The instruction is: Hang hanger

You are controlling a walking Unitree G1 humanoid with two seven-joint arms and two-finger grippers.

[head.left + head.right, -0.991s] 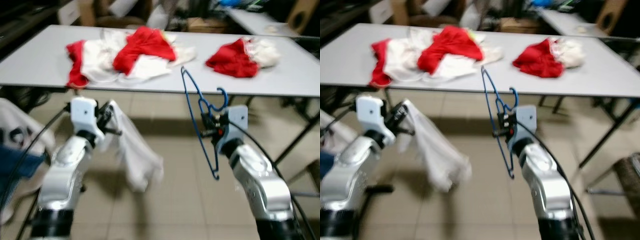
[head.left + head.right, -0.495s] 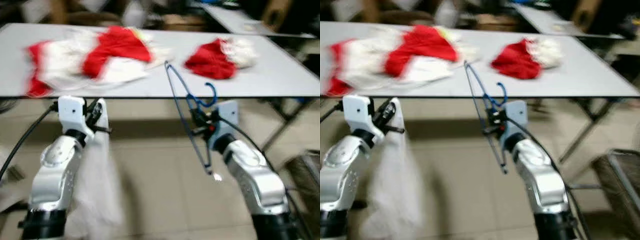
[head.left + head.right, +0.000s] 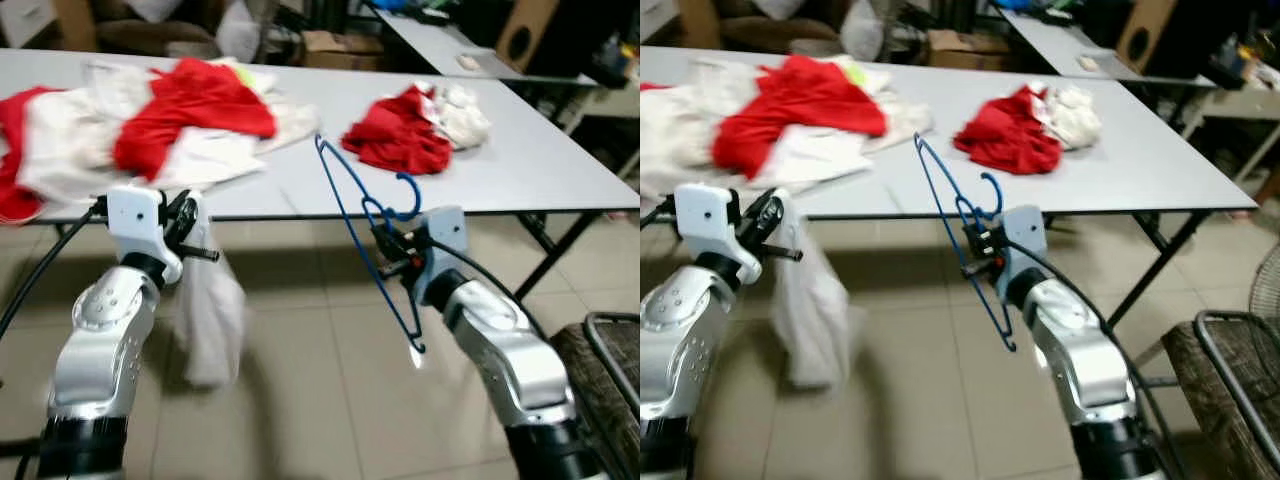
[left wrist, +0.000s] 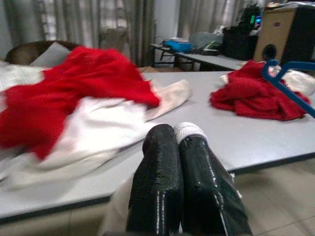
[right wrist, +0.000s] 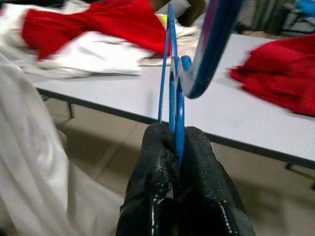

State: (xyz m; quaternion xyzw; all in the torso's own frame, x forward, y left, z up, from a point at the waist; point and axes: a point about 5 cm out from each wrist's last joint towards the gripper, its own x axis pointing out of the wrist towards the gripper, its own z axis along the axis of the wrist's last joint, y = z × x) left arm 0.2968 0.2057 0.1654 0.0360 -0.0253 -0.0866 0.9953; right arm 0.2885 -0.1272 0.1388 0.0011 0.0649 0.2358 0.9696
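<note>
My right gripper [image 5: 178,135] pinches the blue hanger [image 3: 362,215] just below its hook, holding it tilted in the air in front of the grey table [image 3: 520,160]. My left gripper [image 4: 183,140] is clamped on a limp white garment [image 3: 208,320] that hangs down. The thin wire looks light, stiff and slick, so gripping near the hook should stop it swinging.

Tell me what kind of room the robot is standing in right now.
Probably a workroom or storage space, not a lived-in room: long grey folding tables on a tiled floor, piles of red and white clothes on them, and cardboard boxes and a speaker behind.
</note>
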